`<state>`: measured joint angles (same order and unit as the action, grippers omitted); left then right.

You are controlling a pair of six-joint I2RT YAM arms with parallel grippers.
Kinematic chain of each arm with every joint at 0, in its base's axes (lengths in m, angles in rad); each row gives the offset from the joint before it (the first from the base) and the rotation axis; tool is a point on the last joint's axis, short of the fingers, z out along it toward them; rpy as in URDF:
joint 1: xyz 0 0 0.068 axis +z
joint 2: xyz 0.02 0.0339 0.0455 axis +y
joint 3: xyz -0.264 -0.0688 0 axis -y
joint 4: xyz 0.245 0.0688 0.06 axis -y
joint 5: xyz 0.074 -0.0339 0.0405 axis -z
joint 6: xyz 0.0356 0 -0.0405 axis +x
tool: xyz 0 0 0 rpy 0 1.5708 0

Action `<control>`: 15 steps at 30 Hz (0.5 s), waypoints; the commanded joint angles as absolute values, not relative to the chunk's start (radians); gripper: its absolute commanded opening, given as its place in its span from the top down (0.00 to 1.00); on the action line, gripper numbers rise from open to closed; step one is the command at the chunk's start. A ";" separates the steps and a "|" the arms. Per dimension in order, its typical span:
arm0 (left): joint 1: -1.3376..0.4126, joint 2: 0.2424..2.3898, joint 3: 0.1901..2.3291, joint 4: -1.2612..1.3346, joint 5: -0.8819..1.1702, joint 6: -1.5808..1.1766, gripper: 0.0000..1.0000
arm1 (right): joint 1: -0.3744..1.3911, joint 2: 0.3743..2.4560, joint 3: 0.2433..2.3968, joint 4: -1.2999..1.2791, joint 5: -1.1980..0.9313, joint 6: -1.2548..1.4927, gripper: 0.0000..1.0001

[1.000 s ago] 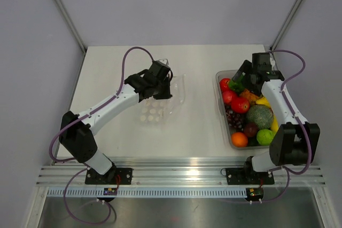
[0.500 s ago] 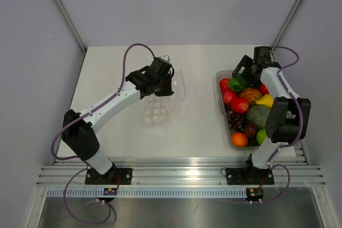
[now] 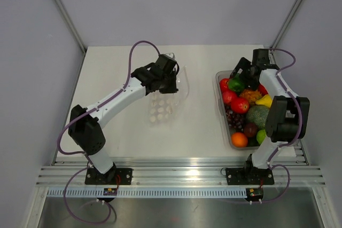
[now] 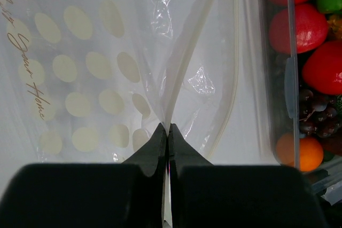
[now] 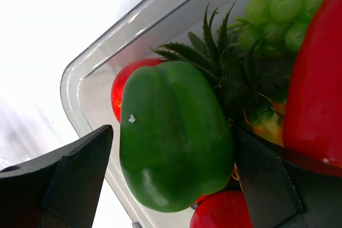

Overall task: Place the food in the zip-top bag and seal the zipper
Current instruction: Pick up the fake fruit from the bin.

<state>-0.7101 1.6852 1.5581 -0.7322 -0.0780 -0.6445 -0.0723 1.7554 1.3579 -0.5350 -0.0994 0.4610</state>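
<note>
The zip-top bag, clear with white dots, lies on the table with its mouth edge lifted. My left gripper is shut on that edge; in the left wrist view the fingertips pinch the pale zipper strip, and the dotted panel spreads to the left. The food fills a clear tray: red fruits, dark grapes, an orange. My right gripper stands open over the tray's far left corner, its fingers either side of a green pepper, left finger apart from it.
Broccoli and a yellow piece sit deeper in the tray. The tray's near wall stands just right of the bag's mouth. Grey enclosure walls close in both table sides, and a metal rail runs along the front.
My left gripper has carried the bag's edge to the right, dragging the bag with it. The right gripper has turned and dropped over the green pepper at the tray's far corner.
</note>
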 commanded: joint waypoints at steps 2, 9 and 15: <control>-0.718 1.698 1.609 -0.709 -0.049 -0.644 1.00 | -0.075 1.726 1.329 -0.514 -0.114 0.443 0.01; -0.721 1.706 1.611 -0.709 -0.043 -0.644 1.00 | -0.075 1.717 1.301 -0.509 -0.074 0.442 0.22; -0.723 1.723 1.635 -0.718 -0.037 -0.643 1.00 | -0.075 1.658 1.299 -0.526 -0.020 0.451 0.52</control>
<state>-0.7155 1.7138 1.5780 -0.7345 -0.0582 -0.6445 -0.0723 1.7329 1.3064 -0.4953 -0.0761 0.4500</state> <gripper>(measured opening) 0.008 0.799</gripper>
